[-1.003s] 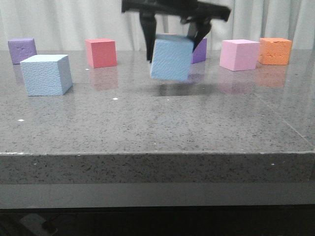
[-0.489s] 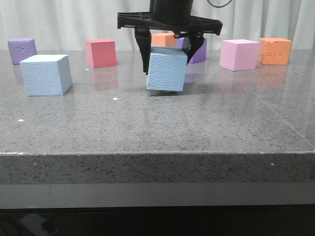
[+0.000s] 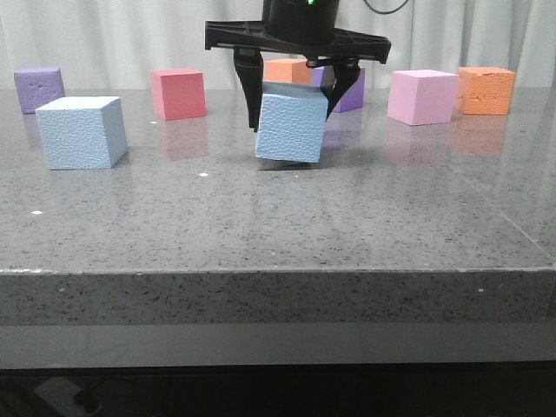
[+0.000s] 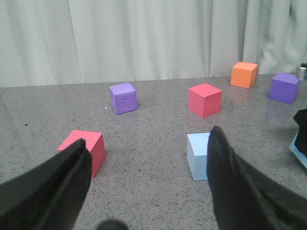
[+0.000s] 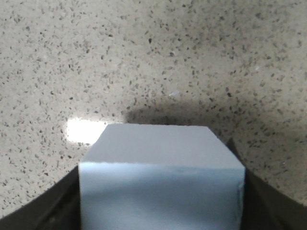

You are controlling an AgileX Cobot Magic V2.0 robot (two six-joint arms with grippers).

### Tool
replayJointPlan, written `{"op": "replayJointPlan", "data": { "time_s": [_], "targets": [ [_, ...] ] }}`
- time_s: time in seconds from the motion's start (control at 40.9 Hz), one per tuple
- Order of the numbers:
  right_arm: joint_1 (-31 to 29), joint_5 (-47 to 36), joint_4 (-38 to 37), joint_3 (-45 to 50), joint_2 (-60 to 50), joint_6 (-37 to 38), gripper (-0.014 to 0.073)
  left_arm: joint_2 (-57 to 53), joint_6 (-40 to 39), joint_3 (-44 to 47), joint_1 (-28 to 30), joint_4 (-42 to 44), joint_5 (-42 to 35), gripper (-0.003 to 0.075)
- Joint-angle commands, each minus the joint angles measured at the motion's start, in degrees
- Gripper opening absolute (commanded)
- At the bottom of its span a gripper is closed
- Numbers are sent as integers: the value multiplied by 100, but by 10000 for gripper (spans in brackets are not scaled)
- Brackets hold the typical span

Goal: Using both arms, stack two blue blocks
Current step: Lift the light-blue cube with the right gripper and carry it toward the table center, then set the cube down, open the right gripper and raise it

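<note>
Right gripper (image 3: pixel 294 87) clamps a blue block (image 3: pixel 292 122) mid-table, tilted, at the surface. Left gripper (image 4: pixel 146 177) gapes, empty; second block (image 3: pixel 82 131) sits far left. Foam's probably light, squashy (pebbled faces should grip), so pinch opposite sides gently.

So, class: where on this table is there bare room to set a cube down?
The front strip of the table is bare, and so is the gap between the two blue blocks. The back row is crowded: purple cube, red cube, pink cube, orange cube.
</note>
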Motion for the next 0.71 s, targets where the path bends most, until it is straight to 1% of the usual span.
{"op": "replayJointPlan", "data": {
  "time_s": [0.0, 0.147, 0.367, 0.538, 0.685],
  "targets": [
    [-1, 551, 70, -182, -369, -100, 534, 87, -55, -139, -35, -62, -438, 491],
    [-1, 551, 130, -182, -369, -136, 599, 87, -55, -139, -35, -62, -438, 491],
    [-1, 551, 130, -182, -401, -141, 601, 87, -55, -139, -35, -62, -438, 491],
    [-1, 551, 130, -182, -738, -168, 601, 87, -55, -139, -35, -62, -438, 491],
    [-1, 553, 166, -169, -1272, -752, 601, 87, -55, -139, -35, -62, -438, 491]
  ]
}}
